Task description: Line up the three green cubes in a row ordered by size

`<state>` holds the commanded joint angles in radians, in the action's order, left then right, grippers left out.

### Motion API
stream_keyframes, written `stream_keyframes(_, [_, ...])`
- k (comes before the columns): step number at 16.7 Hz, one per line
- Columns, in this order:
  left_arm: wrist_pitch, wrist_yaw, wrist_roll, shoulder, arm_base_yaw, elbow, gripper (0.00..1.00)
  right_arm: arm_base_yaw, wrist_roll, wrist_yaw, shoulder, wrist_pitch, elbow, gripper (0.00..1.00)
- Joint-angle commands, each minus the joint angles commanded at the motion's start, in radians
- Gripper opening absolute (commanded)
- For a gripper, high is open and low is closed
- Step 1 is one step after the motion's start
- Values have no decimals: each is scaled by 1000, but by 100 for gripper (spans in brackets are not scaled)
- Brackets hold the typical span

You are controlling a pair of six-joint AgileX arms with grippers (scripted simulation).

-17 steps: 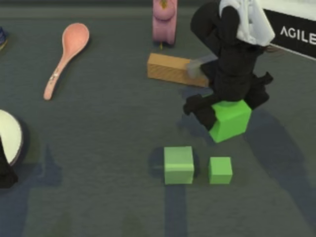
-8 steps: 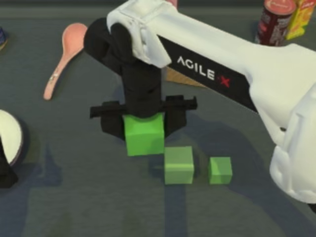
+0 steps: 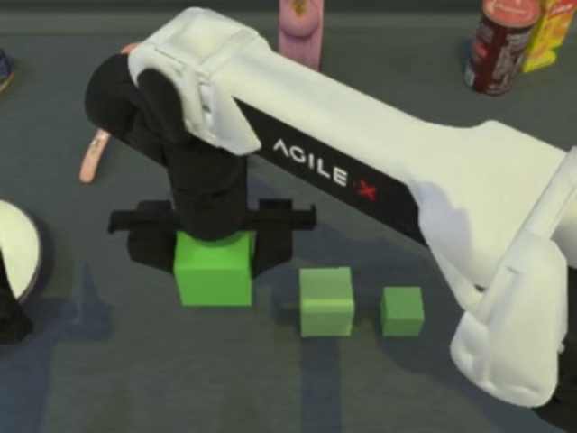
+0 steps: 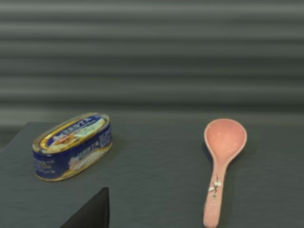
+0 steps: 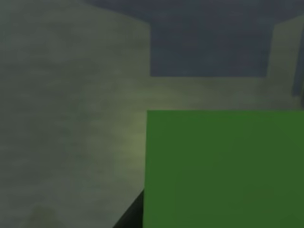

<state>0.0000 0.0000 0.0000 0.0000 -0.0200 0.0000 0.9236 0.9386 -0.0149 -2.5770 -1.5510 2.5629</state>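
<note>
While the right hand (image 3: 213,242) grips the large cube (image 3: 215,269) toward the table's (image 3: 108,361) near edge, the medium cube (image 3: 325,301) sits near its right, the small cube (image 3: 402,311) just beyond. Left arm parked at the left edge.

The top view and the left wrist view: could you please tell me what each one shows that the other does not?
Only the top view shows the right gripper closed on the large green cube, with the medium cube and the small cube in line to its right, plus a pink bottle and a red can. Only the left wrist view shows an oval blue tin standing whole. Both share the pink spoon and the dark table.
</note>
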Motion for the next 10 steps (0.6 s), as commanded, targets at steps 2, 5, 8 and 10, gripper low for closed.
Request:
stream_keyframes(2, [0, 0, 0, 0, 0, 0, 100, -4, 0, 2, 4, 3, -2, 0])
stream_keyframes(5, [0, 0, 0, 0, 0, 0, 100, -3, -2, 1, 12, 43, -43, 0])
stream_keyframes(8, [0, 0, 0, 0, 0, 0, 100, -2, 0, 1, 23, 154, -173, 0])
stream_keyframes(10, [0, 0, 0, 0, 0, 0, 100, 0, 1, 1, 29, 237, -269, 0])
